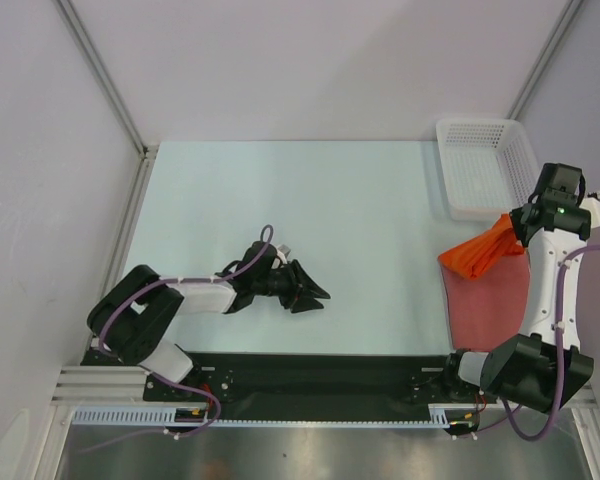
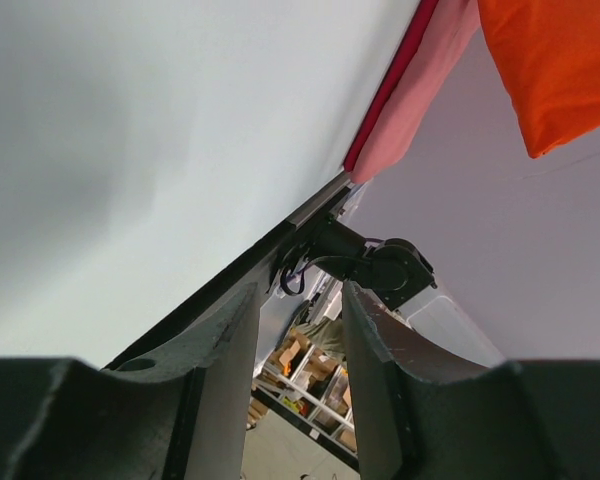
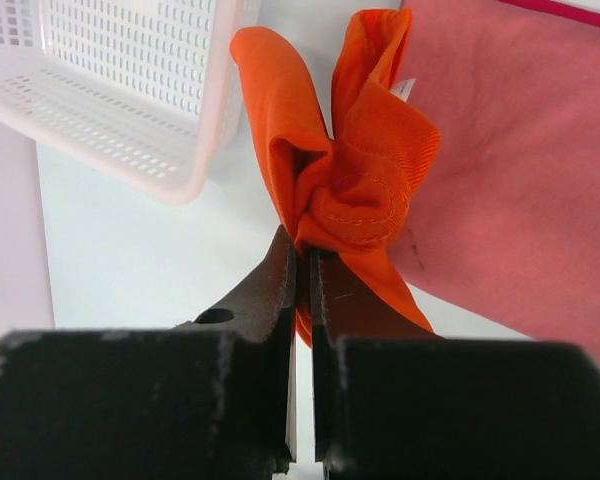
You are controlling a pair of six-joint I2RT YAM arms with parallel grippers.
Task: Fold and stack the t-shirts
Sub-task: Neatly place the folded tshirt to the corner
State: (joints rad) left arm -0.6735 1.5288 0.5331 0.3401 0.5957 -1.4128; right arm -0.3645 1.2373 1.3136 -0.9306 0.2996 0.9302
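Two shirts near right edge of table [image 1: 280,200]: orange shirt [image 1: 480,255] bunched, pinched in clamped right gripper [image 3: 302,240] beside basket [image 1: 477,123], over flat brick-red shirt [image 1: 485,305]. Mid-table, left gripper [image 1: 308,290] partly parted, empty. Advisable: carry inward, spread flat, avoid dragging lower shirt.

Bunched orange shirt [image 1: 483,255] at right jaws, seemingly pinched, overlapping flat brick-red shirt [image 1: 488,305], white basket [image 1: 477,212] beyond.

White arms [image 1: 548,275], black joints — looped purple cables [image 1: 562,330].
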